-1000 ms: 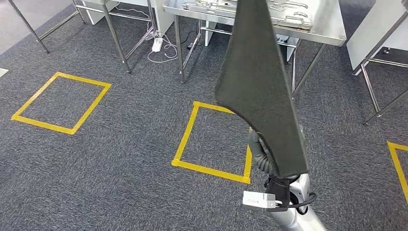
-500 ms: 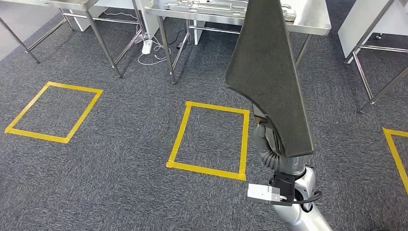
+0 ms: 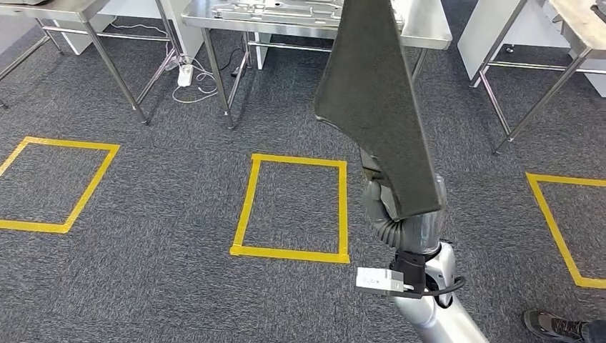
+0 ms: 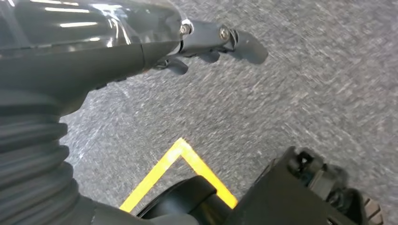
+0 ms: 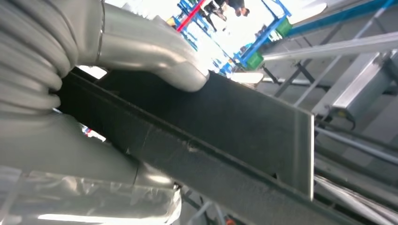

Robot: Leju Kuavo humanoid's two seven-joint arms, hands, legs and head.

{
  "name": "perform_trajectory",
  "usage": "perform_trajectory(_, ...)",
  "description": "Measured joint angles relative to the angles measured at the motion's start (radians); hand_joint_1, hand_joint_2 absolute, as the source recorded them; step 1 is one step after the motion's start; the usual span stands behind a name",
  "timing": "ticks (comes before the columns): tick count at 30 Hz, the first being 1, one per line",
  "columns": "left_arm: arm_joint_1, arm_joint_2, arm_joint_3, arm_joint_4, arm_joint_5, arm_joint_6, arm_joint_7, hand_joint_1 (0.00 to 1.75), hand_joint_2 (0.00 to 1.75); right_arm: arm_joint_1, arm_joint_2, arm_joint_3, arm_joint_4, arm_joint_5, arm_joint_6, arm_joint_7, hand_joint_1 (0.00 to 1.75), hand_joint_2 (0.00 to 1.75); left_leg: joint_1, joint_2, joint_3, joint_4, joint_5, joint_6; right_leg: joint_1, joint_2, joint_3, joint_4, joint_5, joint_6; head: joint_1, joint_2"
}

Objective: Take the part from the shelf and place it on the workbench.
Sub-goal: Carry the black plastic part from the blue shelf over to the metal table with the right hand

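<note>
The right hand (image 3: pixel 389 204) grips the part (image 3: pixel 375 100), a long dark flat panel, near its lower end, so the panel stands up almost on end in front of the robot and hides the middle of the steel table (image 3: pixel 421 28) ahead. In the right wrist view a thick grey thumb (image 5: pixel 155 56) presses on one face of the panel while the rest of the hand lies under it, so the hold looks firm. The left hand (image 4: pixel 211 42) hangs over the grey carpet (image 3: pixel 157 186), fingers apart and curved, holding nothing.

The step in hand appears to be the carry to the table, and the placing is not yet done. A yellow taped square (image 3: pixel 293 207) lies on the floor between the robot and the table, and looks like the spot to stand in.

To do it well, the panel should stay upright and steady while walking, since a long piece held at one end will swing and lever against the thumb. Near the table, the panel's upper end needs lowering gently onto the bare steel beside the silver metal pieces (image 3: pixel 279 10) that lie there. A shoe (image 3: pixel 554 325) at the lower right shows a person standing near, so a wide turn is unwise.
</note>
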Motion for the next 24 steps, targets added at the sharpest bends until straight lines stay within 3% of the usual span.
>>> perform_trajectory(2, 0.001, 0.0, 0.0, 0.0, 0.0, -0.004, -0.003, 0.0, 1.75, -0.002, 0.0, 0.0, 0.001, -0.002, 0.0, 0.0, 1.68, 1.75, 0.0, 0.015, 0.0, 0.0, -0.001, 0.004, -0.001, -0.011, -0.062, 0.127, -0.057, 0.002, 0.016, 0.0)
perform_trajectory(3, 0.001, 0.0, 0.0, 0.0, 0.0, -0.005, -0.002, 0.0, 1.75, -0.002, 0.0, 0.0, 0.002, -0.003, 0.001, 0.0, 1.68, 1.75, 0.0, 0.022, 0.0, 0.0, -0.002, 0.004, -0.002, -0.013, -0.089, 0.182, -0.072, 0.004, 0.023, 0.0)
perform_trajectory(4, 0.001, 0.0, 0.0, 0.0, -0.001, -0.005, 0.0, 0.0, 1.75, -0.002, 0.0, 0.0, 0.003, -0.004, 0.001, 0.0, 1.68, 1.75, 0.001, 0.029, 0.001, 0.0, -0.003, 0.004, -0.003, -0.014, -0.103, 0.207, -0.07, 0.005, 0.028, 0.0)
perform_trajectory(5, 0.001, 0.0, 0.0, 0.0, -0.003, -0.006, 0.002, 0.0, 1.75, -0.002, 0.0, 0.0, 0.004, -0.006, 0.002, 0.0, 1.68, 1.75, 0.002, 0.035, 0.003, 0.0, -0.005, 0.003, -0.005, -0.017, -0.098, 0.192, -0.049, 0.007, 0.033, 0.0)
perform_trajectory(8, 0.0, 0.002, -0.001, 0.0, -0.008, -0.007, 0.006, 0.0, 1.75, -0.004, 0.0, 0.0, 0.005, -0.008, 0.003, 0.0, 1.68, 1.75, 0.003, 0.046, 0.013, 0.002, -0.014, -0.01, -0.006, -0.044, -0.009, 0.009, 0.04, 0.011, 0.045, 0.0)
perform_trajectory(10, 0.0, 0.004, -0.003, 0.0, -0.011, -0.007, 0.008, 0.0, 1.75, -0.006, 0.0, 0.001, 0.006, -0.009, 0.003, 0.0, 1.68, 1.75, -0.002, 0.052, 0.014, 0.001, -0.018, -0.021, -0.003, -0.059, 0.02, -0.054, 0.048, 0.008, 0.045, 0.0)
perform_trajectory(14, -0.002, 0.008, -0.007, -0.001, -0.014, -0.007, 0.013, 0.0, 1.75, -0.007, -0.001, 0.0, 0.006, -0.012, 0.004, -0.001, 1.68, 1.75, -0.002, 0.053, 0.018, 0.012, -0.035, -0.038, -0.005, -0.043, 0.026, -0.06, 0.037, -0.017, 0.026, 0.0)
perform_trajectory(15, -0.003, 0.008, -0.008, -0.002, -0.014, -0.007, 0.013, 0.0, 1.75, -0.008, 0.0, 0.001, 0.006, -0.012, 0.005, -0.002, 1.68, 1.75, -0.002, 0.045, 0.002, 0.049, -0.055, -0.041, -0.006, -0.04, 0.03, -0.061, 0.034, -0.024, 0.02, 0.0)
perform_trajectory(17, -0.008, 0.009, -0.009, -0.002, -0.015, -0.006, 0.011, 0.0, 1.75, -0.008, 0.0, 0.001, 0.006, -0.015, 0.006, -0.002, 1.68, 1.75, -0.005, 0.031, -0.062, 0.181, -0.109, -0.041, -0.004, -0.036, 0.037, -0.062, 0.028, -0.035, 0.005, 0.0)
perform_trajectory(19, -0.015, 0.009, -0.009, -0.003, -0.015, -0.006, 0.009, 0.0, 1.75, -0.008, 0.0, 0.001, 0.007, -0.016, 0.007, -0.003, 1.68, 1.75, -0.009, 0.028, -0.117, 0.286, -0.13, -0.038, 0.0, -0.031, 0.045, -0.062, 0.022, -0.042, -0.005, 0.0)
perform_trajectory(20, -0.017, 0.009, -0.009, -0.003, -0.015, -0.006, 0.009, 0.0, 1.75, -0.008, 0.0, 0.001, 0.007, -0.016, 0.007, -0.003, 1.68, 1.75, -0.01, 0.028, -0.12, 0.284, -0.113, -0.035, 0.002, -0.026, 0.051, -0.061, 0.018, -0.043, -0.008, 0.0)
perform_trajectory(21, -0.017, 0.009, -0.009, -0.003, -0.016, -0.006, 0.01, 0.0, 1.75, -0.008, 0.0, 0.001, 0.007, -0.017, 0.007, -0.003, 1.68, 1.75, -0.012, 0.027, -0.106, 0.245, -0.079, -0.031, 0.003, -0.022, 0.058, -0.061, 0.014, -0.042, -0.01, 0.0)
perform_trajectory(23, -0.011, 0.009, -0.011, -0.003, -0.017, -0.007, 0.012, 0.0, 1.75, -0.008, 0.0, 0.001, 0.007, -0.017, 0.007, -0.003, 1.68, 1.75, -0.016, 0.021, -0.056, 0.115, -0.006, -0.021, 0.005, -0.014, 0.071, -0.061, 0.004, -0.037, -0.015, 0.0)
perform_trajectory(24, -0.008, 0.009, -0.012, -0.003, -0.017, -0.008, 0.012, 0.0, 1.75, -0.008, 0.0, 0.001, 0.007, -0.017, 0.007, -0.003, 1.68, 1.75, -0.018, 0.018, -0.035, 0.061, 0.008, -0.016, 0.005, -0.011, 0.074, -0.061, 0.001, -0.032, -0.016, 0.0)
